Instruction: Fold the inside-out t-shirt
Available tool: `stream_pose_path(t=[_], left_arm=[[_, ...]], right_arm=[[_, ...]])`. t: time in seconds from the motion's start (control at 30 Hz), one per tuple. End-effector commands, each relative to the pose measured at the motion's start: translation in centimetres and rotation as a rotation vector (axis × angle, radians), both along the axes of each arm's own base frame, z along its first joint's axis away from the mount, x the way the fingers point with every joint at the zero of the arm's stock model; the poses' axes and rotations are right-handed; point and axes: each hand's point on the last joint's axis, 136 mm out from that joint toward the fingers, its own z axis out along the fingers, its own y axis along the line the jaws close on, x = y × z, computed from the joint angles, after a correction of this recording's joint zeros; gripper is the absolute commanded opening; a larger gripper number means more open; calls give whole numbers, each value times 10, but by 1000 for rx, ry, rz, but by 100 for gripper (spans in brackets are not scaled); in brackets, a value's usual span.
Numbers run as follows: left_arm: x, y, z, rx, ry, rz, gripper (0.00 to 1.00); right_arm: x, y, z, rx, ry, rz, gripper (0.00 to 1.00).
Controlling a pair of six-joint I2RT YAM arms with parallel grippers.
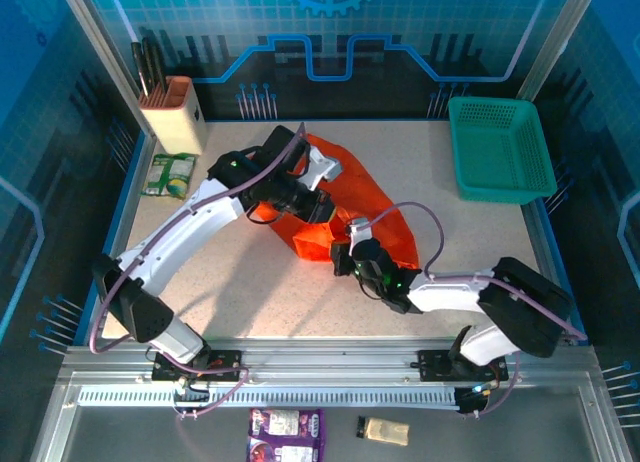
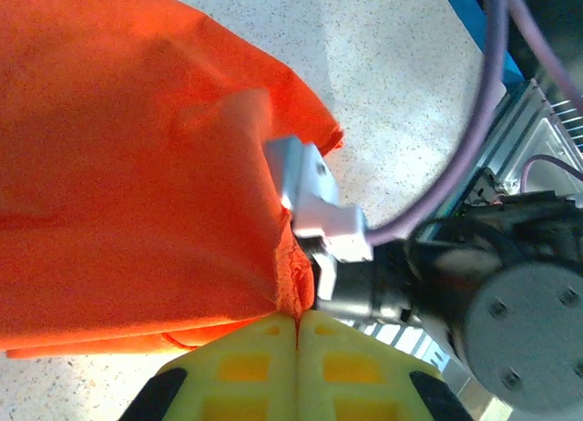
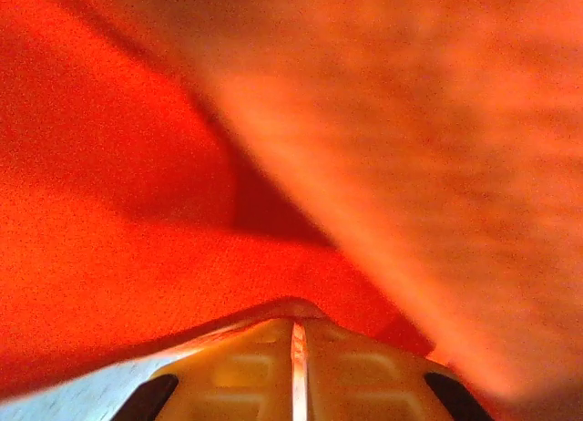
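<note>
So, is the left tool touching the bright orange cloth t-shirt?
Touching. The left wrist view shows the left tool shut, pinching a fold of the bright orange cloth t-shirt.

Top cam looks down over the whole table (image 1: 260,297). Both wrist cams sit right against the shirt (image 1: 355,190), which all views share.

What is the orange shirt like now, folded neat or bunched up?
Bunched up: the t-shirt is a crumpled, lumpy heap on the table, not flat layers.

Bright, even — soft blur (right wrist)
</note>
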Motion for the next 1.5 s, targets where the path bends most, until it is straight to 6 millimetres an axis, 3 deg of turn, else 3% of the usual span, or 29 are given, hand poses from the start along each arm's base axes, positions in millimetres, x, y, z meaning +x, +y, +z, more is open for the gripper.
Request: stream_pose_path(t=[0.0, 0.23, 0.37, 0.57, 0.73, 0.83, 0.93, 1.07, 1.3, 1.47], left_arm=[[-16, 7, 19, -39, 21, -1, 0], [-23, 16, 20, -13, 15, 4, 0], [-23, 15, 21, -11, 14, 1, 0], [-21, 2, 40, -106, 4, -20, 0], [-16, -5, 55, -150, -20, -17, 0], [-15, -6, 62, -166, -31, -19, 0], [-20, 0, 61, -149, -33, -12, 0], [-28, 24, 31, -26, -6, 44, 0], [-55, 75, -60, 200, 131, 189, 0], [-47, 101, -112, 354, 156, 316, 0]], right_arm=[[30, -9, 26, 47, -164, -46, 13], [46, -29, 11, 33, -149, -48, 14], [49, -33, 13, 34, -157, -33, 18], [47, -7, 7, 20, -154, 68, 19], [36, 30, -4, 0, -166, 165, 21], [40, 39, -12, -5, -149, 160, 22], [53, 35, -21, -7, -126, 105, 27], [71, 19, -17, 53, -99, 40, 30], [93, -15, 2, 93, -98, -34, 32], [96, -33, 7, 141, -52, -32, 29]])
